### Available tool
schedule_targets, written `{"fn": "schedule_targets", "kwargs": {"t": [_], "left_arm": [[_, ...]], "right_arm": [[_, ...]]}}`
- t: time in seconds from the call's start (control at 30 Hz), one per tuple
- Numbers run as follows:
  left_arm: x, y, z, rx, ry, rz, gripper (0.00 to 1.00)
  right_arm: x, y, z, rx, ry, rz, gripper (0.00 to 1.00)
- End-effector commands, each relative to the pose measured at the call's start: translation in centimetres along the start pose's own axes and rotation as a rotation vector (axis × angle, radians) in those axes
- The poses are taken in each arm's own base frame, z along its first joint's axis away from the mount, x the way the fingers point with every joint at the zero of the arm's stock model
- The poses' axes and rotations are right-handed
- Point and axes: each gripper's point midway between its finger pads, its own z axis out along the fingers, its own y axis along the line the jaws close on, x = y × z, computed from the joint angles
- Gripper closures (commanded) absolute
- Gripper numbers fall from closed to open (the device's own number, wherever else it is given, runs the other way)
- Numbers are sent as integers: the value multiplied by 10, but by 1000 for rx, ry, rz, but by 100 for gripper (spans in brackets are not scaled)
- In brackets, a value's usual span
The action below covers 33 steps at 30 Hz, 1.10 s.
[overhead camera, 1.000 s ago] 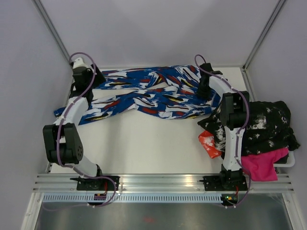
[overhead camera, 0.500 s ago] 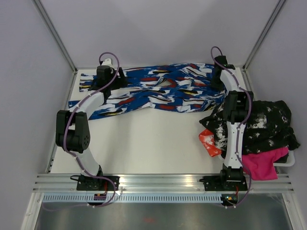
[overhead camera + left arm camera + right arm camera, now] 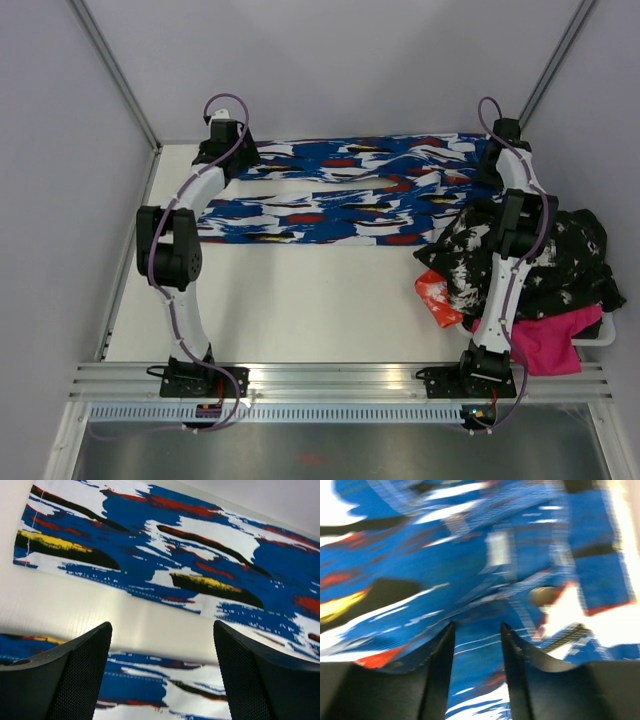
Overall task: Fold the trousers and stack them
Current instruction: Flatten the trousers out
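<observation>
both arms far forward; left gripper wide apart, right gripper narrower

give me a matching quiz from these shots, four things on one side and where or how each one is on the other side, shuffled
Things:
1. trousers
2. left hand
3. black-and-white garment
4. pink garment

Descriptions:
A. lying on top at the right edge of the table
B. wide open, holding nothing
C. stretched out across the far side of the table
D. at the near right, partly buried under another garment

Pairs: 1-C, 2-B, 3-A, 4-D
</observation>
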Motion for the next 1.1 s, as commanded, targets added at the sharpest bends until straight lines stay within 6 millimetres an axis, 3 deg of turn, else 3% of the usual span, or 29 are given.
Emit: {"fn": "schedule_targets", "kwargs": {"t": [0.0,0.03,0.07,0.1,0.17,0.27,0.37,0.4,0.43,0.5,0.53,0.6,0.63,0.7,0.73,0.77,0.9,1.07], "left_arm": [[-20,7,19,-64,-32,-100,13],[-22,11,30,-78,-29,-122,13],[-13,16,39,-87,-9,-142,13],[-23,13,42,-78,-15,-191,14],[-22,18,54,-83,5,-238,18],[-21,19,76,-93,5,-268,22],[-12,19,96,-96,19,-322,30],[-18,16,98,-97,14,-376,33],[6,24,108,-138,79,-388,34],[9,27,112,-163,99,-431,41],[20,34,118,-187,123,-441,43],[30,40,121,-203,151,-484,57],[35,44,124,-187,177,-511,73],[43,40,128,-165,209,-563,87],[43,59,132,-167,226,-612,92],[52,64,134,-182,252,-626,98],[57,89,134,-240,265,-662,98],[50,142,127,-366,240,-700,98]], "right_arm": [[-8,75,-37,-217,-66,-159,50],[-15,97,-53,-266,-100,-178,45],[-15,108,-58,-287,-111,-197,43],[-21,118,-69,-308,-137,-208,41],[-27,142,-88,-341,-178,-242,36],[-38,157,-108,-351,-235,-209,34],[-50,158,-123,-359,-282,-128,33],[-52,154,-123,-333,-293,-111,32],[-54,151,-123,-317,-300,-102,32],[-61,144,-130,-288,-324,-94,31],[-65,137,-132,-248,-340,-87,30],[-72,127,-141,-209,-366,-65,29],[-74,123,-143,-190,-374,-49,29],[-80,118,-150,-193,-391,-34,28],[-79,118,-151,-189,-392,-28,28],[-81,117,-153,-190,-399,-18,28],[-77,113,-155,-174,-390,-1,28],[-73,93,-158,-85,-389,23,26]]}}
